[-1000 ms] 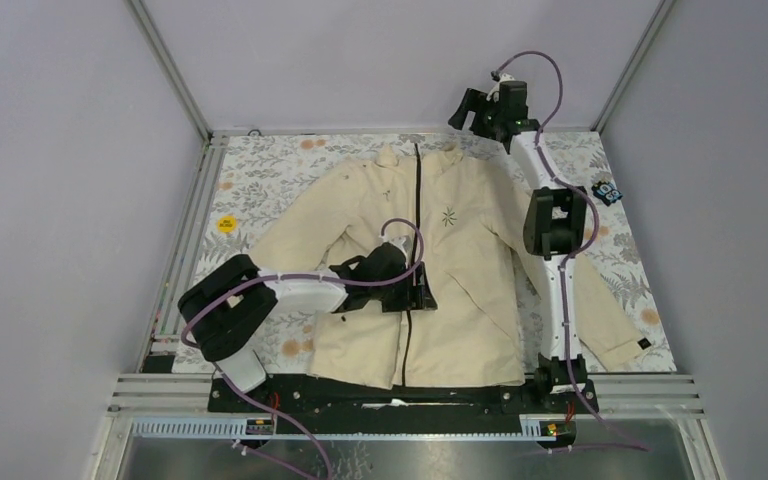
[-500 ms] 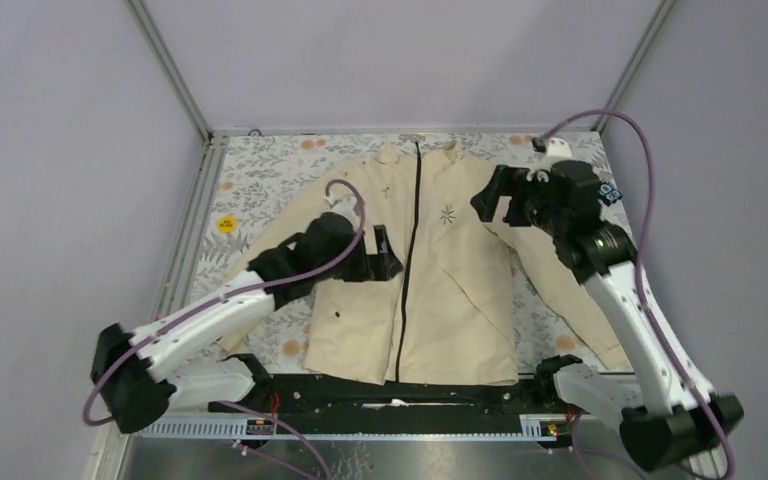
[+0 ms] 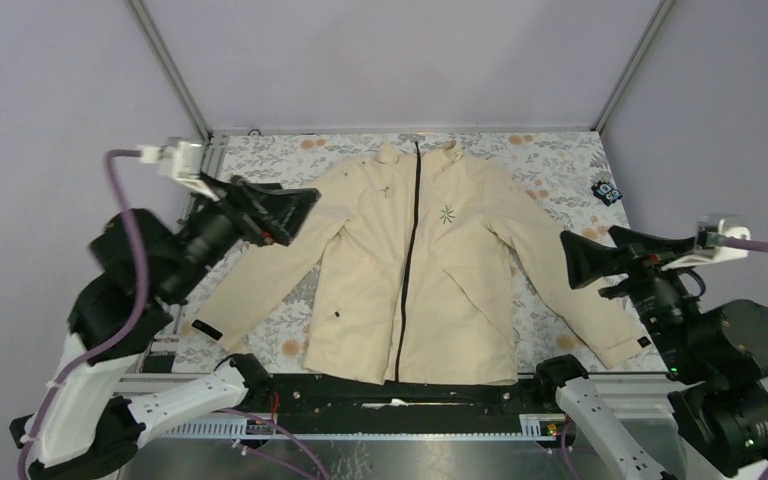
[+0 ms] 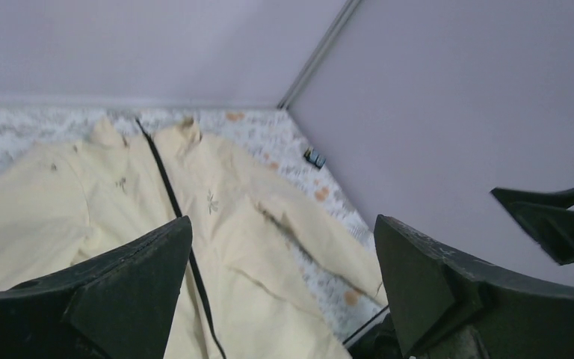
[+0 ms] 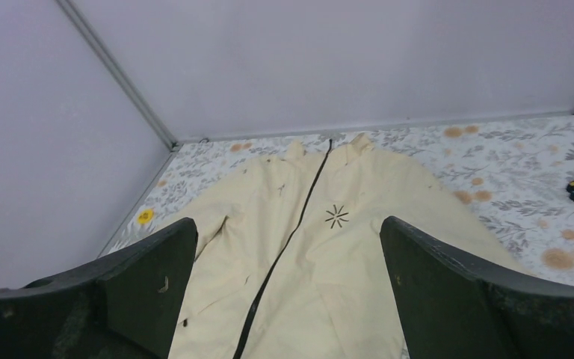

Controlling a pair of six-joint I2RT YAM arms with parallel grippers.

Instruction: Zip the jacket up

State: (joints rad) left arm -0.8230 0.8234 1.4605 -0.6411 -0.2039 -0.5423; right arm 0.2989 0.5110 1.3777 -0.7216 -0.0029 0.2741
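Your jacket [image 3: 415,270] is lying flat, front up, in the middle of the flowery table [image 3: 560,160], collar at 12 o'clock and hem at 6, right by the arm bases. The dark zipper [image 3: 407,270] runs as one straight line from collar to hem, and from overhead the two front panels meet along it all the way. The little star logo [image 3: 447,213] sits just to the 3 o'clock side of the zipper, up on the chest. The sleeves fan out toward 8 and 4 o'clock, each ending in a black cuff tab.

Your left tool [image 3: 295,212] is up in the air at about 10 o'clock from the jacket, over that side's sleeve, jaws spread wide with nothing in them. The right tool [image 3: 572,262] hangs at about 3 to 4 o'clock above the other sleeve, also wide open and holding nothing. There's a small blue and black thing [image 3: 608,190] at 2 o'clock near the table's edge, well apart from the jacket
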